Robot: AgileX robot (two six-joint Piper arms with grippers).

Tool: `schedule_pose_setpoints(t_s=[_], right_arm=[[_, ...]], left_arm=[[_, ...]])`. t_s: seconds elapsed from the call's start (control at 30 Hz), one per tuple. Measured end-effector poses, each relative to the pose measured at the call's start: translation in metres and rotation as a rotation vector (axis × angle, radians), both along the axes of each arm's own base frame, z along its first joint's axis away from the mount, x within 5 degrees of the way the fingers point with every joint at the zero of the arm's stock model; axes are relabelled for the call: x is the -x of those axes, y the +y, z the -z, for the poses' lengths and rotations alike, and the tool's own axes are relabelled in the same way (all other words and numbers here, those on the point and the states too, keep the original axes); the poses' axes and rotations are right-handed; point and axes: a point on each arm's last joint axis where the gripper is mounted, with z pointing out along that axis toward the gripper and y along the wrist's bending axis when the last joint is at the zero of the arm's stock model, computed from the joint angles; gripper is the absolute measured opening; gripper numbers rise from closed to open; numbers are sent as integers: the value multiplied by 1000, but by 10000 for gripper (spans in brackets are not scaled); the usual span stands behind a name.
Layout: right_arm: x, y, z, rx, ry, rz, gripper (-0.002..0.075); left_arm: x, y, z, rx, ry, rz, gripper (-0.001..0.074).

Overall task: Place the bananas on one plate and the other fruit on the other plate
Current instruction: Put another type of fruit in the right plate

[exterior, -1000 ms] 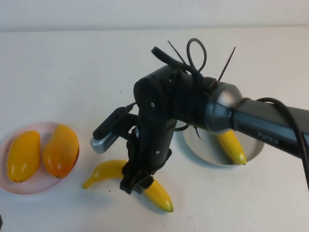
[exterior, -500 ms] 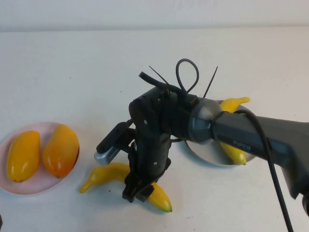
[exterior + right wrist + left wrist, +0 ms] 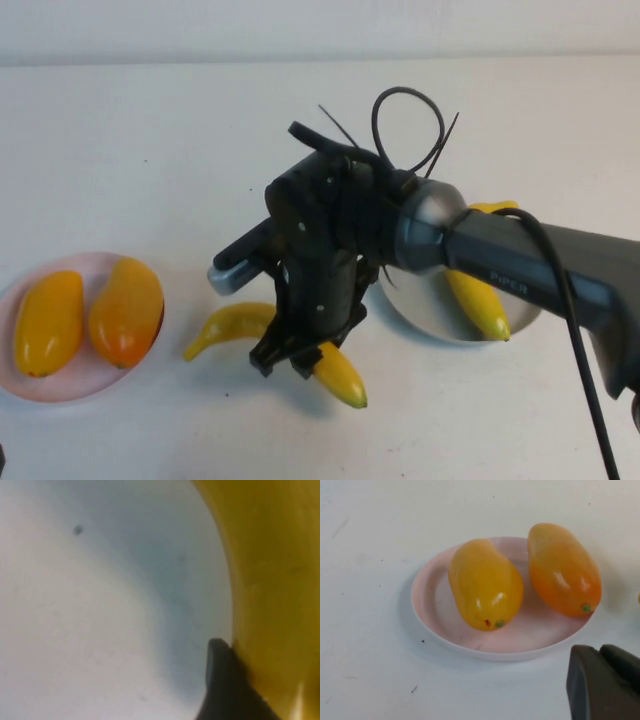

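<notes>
My right gripper (image 3: 283, 360) reaches across the table's middle and is shut on a yellow banana (image 3: 235, 322) lying between the two plates. In the right wrist view one dark fingertip (image 3: 220, 680) presses against the banana (image 3: 280, 580). A second banana (image 3: 478, 305) lies on the grey-blue plate (image 3: 425, 318), partly behind the right arm. Two yellow-orange fruits (image 3: 47, 322) (image 3: 127, 310) rest on the pink plate (image 3: 70, 385) at the left. The left wrist view shows both fruits (image 3: 485, 582) (image 3: 563, 570) on that plate (image 3: 435, 610), with my left gripper (image 3: 599, 652) shut just short of its rim.
The white table (image 3: 150, 150) stretches bare behind the plates. The right arm's dark body and cables (image 3: 400, 120) hang over the middle and cover part of the grey plate.
The right gripper's fingers have closed on the banana. The banana and the gripper have shifted slightly away from the table's near edge. The left arm has not moved.
</notes>
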Motion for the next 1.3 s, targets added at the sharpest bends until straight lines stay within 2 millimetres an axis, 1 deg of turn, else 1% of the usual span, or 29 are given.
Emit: schedule_pose_setpoints(t_s=[0.07,0.17,0.23,0.3,0.37,0.43,0.47,0.53,0.6,0.83,0.93,1.03,1.17,1.3], right_arm=[[-8,-5,-6,-12,-12,44,304],[-24,-22,-16,-32,-27,138,304],[-39,-40,-25,-51,-36,234,304],[-56,-64,-32,-77,-31,358,304],[-73,-88,-37,-114,-8,471,304],[-85,-107,-38,-148,20,551,304],[-90,-116,-38,-157,27,582,304],[-96,-126,-38,-164,34,615,304],[-98,-131,-38,-162,35,626,304],[-98,-133,-36,-149,30,626,304],[-95,-136,-28,-119,47,624,304],[-87,-140,-24,-96,69,619,304],[-80,-143,-28,-91,72,610,304],[-78,-144,-31,-96,67,610,304]], left_arm=[[0,0,0,0,0,0,4],[0,0,0,0,0,0,4],[0,0,0,0,0,0,4],[0,0,0,0,0,0,4],[0,0,0,0,0,0,4],[0,0,0,0,0,0,4],[0,0,0,0,0,0,4],[0,0,0,0,0,0,4],[0,0,0,0,0,0,4],[0,0,0,0,0,0,4],[0,0,0,0,0,0,4],[0,0,0,0,0,0,4],[0,0,0,0,0,0,4],[0,0,0,0,0,0,4]])
